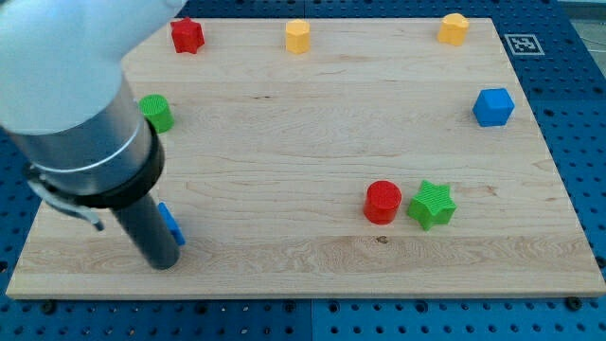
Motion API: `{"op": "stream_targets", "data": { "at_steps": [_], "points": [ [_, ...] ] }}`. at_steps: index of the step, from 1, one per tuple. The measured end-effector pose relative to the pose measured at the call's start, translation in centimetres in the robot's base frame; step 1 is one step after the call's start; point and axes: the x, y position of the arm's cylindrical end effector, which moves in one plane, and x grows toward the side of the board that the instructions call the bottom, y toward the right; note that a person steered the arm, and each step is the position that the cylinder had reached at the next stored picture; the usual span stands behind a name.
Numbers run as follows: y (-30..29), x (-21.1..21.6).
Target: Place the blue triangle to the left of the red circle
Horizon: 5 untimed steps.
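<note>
The blue triangle (171, 225) lies near the view's lower left, mostly hidden behind my arm, with only its right edge showing. The red circle (383, 202) stands right of centre, low on the board, far to the right of the triangle. My tip (161, 262) rests on the board just below and left of the blue triangle, touching or nearly touching it.
A green star (432, 205) sits right beside the red circle. A blue cube (492, 107) is at the right edge. A red star (187, 36), a yellow block (298, 36) and another yellow block (454, 28) line the top. A green cylinder (156, 113) is at left.
</note>
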Motion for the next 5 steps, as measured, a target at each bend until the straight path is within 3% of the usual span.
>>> {"op": "stream_targets", "data": {
  "at_steps": [1, 3, 5],
  "points": [
    [0.6, -1.0],
    [-6.1, -0.5],
    [-3.3, -3.4]
  ]
}}
